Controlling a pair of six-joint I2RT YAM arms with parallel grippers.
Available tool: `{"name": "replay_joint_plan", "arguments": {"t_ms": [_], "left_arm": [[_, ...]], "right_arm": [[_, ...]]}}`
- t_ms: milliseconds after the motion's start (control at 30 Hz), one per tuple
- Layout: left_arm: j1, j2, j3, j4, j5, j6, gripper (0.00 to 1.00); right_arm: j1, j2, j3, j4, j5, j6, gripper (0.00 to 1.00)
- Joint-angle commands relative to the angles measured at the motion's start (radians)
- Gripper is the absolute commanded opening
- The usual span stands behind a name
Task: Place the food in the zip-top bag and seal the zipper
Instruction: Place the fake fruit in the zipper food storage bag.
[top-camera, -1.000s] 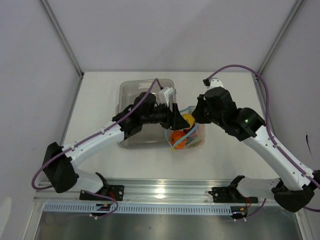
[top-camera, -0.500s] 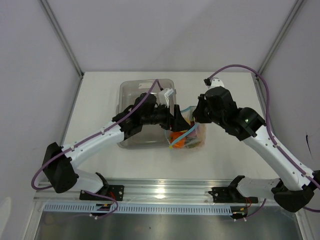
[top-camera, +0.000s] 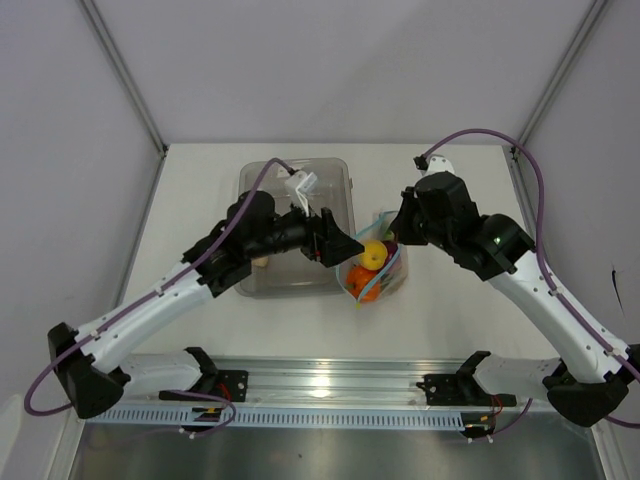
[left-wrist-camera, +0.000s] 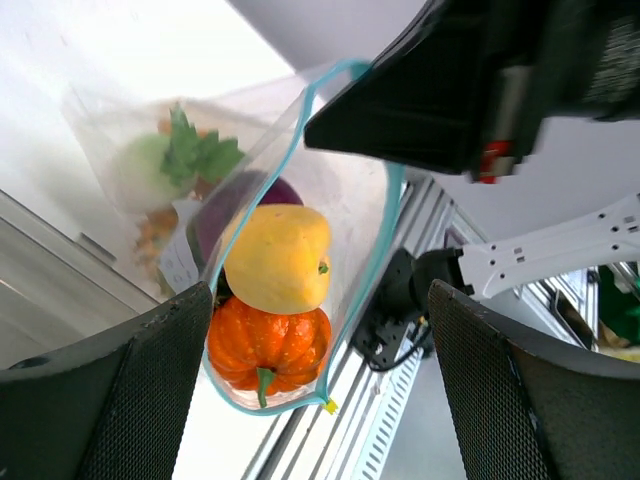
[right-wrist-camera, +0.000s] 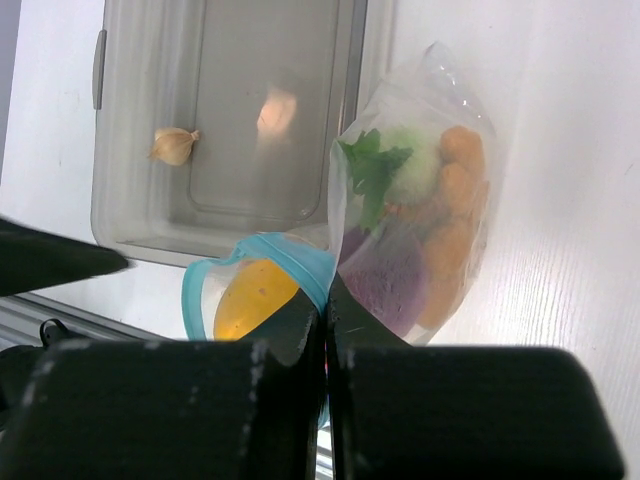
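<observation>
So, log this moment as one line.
zip-top bag: unsealed, lemon and pumpkin inside | right gripper: shut on zipper | left gripper: open, at bag mouth

Clear crinkly plastic zip-top bag (right-wrist-camera: 410, 215) at the right jaws, smooth light blue zipper (right-wrist-camera: 285, 248), matt lemon (left-wrist-camera: 278, 258), glossy ribbed pumpkin (left-wrist-camera: 268, 345) ahead of the left jaws, black grained left fingers (left-wrist-camera: 150, 390), translucent grey rigid plastic tray (right-wrist-camera: 230, 60)
</observation>
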Motion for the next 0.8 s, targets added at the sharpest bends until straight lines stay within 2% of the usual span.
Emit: {"name": "replay_joint_plan", "arguments": {"t_ms": [0,167,367,467,567,600,767], "left_arm": [[-0.007,-0.096,0.010,-0.015,-0.088,0.071,0.89],[0.012,-0.155,-0.029,-0.096,-0.293,0.079,0.89],[0.122,-0.126,-0.074,-0.302,-0.515,-0.068,0.99],[0.232,-0.054,-0.057,-0.423,-0.533,-0.174,1.00],[0.294,0.039,-0.025,-0.535,-0.539,-0.257,1.00],[0.314,0.066,-0.016,-0.564,-0.581,-0.295,0.99],[0.335,0.181,0.042,-0.630,-0.623,-0.363,0.99]], "right_arm": [[-0.006,-0.033,0.020,0.029,0.013,0.007,0.00],[-0.007,-0.039,0.020,0.028,0.008,0.002,0.00],[-0.009,-0.041,0.015,0.023,0.006,-0.004,0.00],[-0.010,-0.044,0.006,0.022,0.005,-0.010,0.00],[-0.010,-0.045,0.001,0.023,0.002,-0.016,0.00],[-0.012,-0.047,0.001,0.022,0.002,-0.018,0.00],[-0.015,-0.050,-0.002,0.017,-0.004,-0.025,0.00]]}}
